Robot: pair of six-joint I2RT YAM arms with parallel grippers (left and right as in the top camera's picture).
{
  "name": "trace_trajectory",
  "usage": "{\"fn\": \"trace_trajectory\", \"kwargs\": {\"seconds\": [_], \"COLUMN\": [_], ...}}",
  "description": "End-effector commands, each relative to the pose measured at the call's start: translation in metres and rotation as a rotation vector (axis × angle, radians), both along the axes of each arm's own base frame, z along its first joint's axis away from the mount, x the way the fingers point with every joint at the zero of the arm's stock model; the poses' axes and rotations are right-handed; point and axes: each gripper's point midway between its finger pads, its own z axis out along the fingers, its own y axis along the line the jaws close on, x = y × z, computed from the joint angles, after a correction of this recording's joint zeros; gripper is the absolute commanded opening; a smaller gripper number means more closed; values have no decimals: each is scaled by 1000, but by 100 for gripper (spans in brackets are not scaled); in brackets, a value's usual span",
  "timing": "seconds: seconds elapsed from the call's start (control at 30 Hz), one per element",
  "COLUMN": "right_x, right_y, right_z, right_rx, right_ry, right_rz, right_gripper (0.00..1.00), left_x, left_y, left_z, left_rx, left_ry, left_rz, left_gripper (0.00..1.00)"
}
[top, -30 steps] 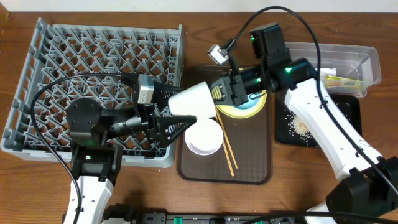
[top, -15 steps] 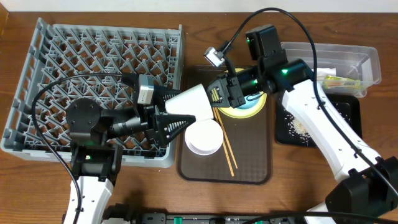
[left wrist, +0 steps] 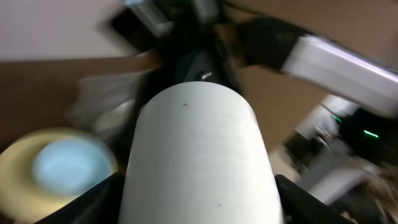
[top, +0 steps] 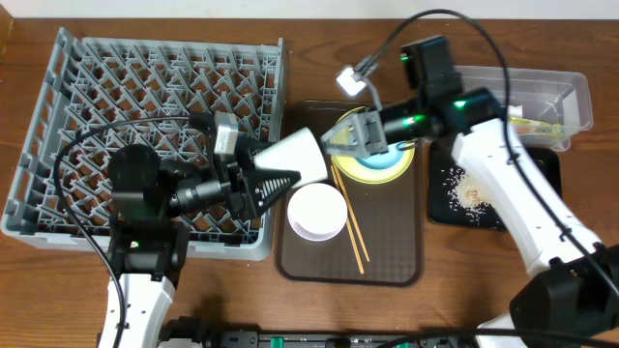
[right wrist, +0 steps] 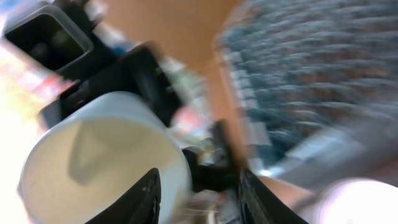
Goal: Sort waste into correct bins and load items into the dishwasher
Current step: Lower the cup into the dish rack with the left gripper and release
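Wooden table (top: 464, 280). Left gripper (top: 279, 172) clamps the white cup (top: 300, 155), tipped sideways; right gripper (top: 348, 135) parted, empty, just beside it.

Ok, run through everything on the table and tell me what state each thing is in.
white cup: on its side, gripped by the left gripper
right gripper: open, at the cup's mouth
white bowl: upright, empty, on the brown tray
blue bowl: upright on the yellow plate
chopsticks: lying flat on the brown tray
dish rack: no dishes visible
black tray: crumbs scattered inside
clear tub: wrapper inside
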Motion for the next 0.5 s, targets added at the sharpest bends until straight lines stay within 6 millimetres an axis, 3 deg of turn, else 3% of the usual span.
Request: {"fn": "trace_trajectory", "kwargs": {"seconds": [0.0,0.07,0.13,0.3,0.47], "right_x": [50,59,59,50,38], "right_y": [-51,-73,-89,-118,-148], "right_z": [-46,-58,-66,-83,-88], "right_rx": [-305,-388,-446,-608,-792], "right_ry": [-49,-42,-38,-20,-69], "right_rz": [-276,-341,-364,-396,-407], "right_gripper": [39,38,38,38,38], "left_x": [39,57,63,61,43], "left_y": [32,62,87,131,177], "left_z": [-28,-59,-79,-84,-86], "left_rx": [125,221,291,395,532], "left_ry": [20,139,213,279,404], "left_rz": [281,485,625,835,1031], "left_gripper": [63,61,60,57,55]}}
